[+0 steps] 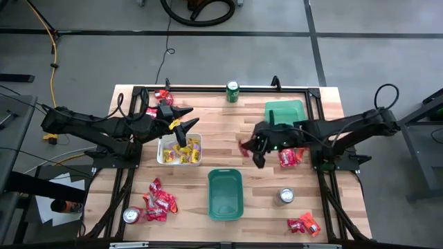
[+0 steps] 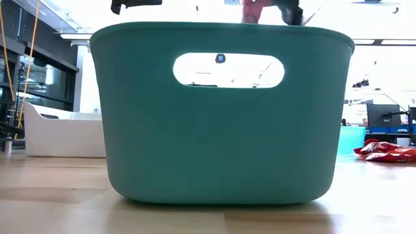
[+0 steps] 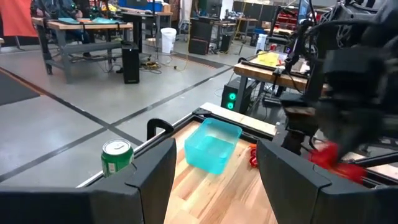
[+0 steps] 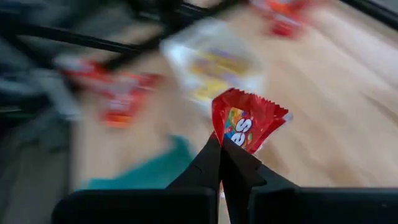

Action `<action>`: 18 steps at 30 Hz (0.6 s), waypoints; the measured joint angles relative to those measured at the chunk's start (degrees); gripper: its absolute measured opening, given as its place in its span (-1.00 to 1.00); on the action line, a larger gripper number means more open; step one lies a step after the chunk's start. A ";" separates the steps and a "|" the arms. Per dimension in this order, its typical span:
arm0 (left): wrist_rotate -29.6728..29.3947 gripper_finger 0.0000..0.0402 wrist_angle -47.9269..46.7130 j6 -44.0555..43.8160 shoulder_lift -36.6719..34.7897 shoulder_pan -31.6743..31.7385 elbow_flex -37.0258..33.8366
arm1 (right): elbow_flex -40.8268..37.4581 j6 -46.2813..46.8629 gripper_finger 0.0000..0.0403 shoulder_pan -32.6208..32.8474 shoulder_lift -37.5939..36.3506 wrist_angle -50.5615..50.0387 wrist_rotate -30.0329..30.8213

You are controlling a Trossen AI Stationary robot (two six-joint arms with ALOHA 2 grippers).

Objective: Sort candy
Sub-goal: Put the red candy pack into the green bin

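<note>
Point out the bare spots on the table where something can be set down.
Free: the wood between the green can and the white tray, and between the front bin and the silver can. Crowded: the front left corner, with red candy.

Three drink cans, two green bins, one white tray

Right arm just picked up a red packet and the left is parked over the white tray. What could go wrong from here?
1. The right gripper pinches the red packet only by its lower edge; it could slip out mid-carry.
2. The left gripper hangs open above the white tray; if the right arm heads that way, the arms could collide.
3. The green can and silver can stand close enough to be knocked.
</note>
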 joint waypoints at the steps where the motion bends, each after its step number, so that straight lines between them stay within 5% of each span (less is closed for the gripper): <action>1: 0.00 0.04 -0.01 -0.01 0.00 0.00 0.00 | -0.01 -0.78 -0.99 0.09 0.60 2.26 -1.92; 10: 0.02 0.04 0.03 -1.07 -0.02 0.00 0.00 | -0.11 -0.70 -1.00 3.52 8.96 11.51 -21.52; 18: 0.02 0.04 0.05 -2.51 0.00 0.00 0.00 | 0.27 4.31 -1.00 5.27 20.05 15.27 -21.73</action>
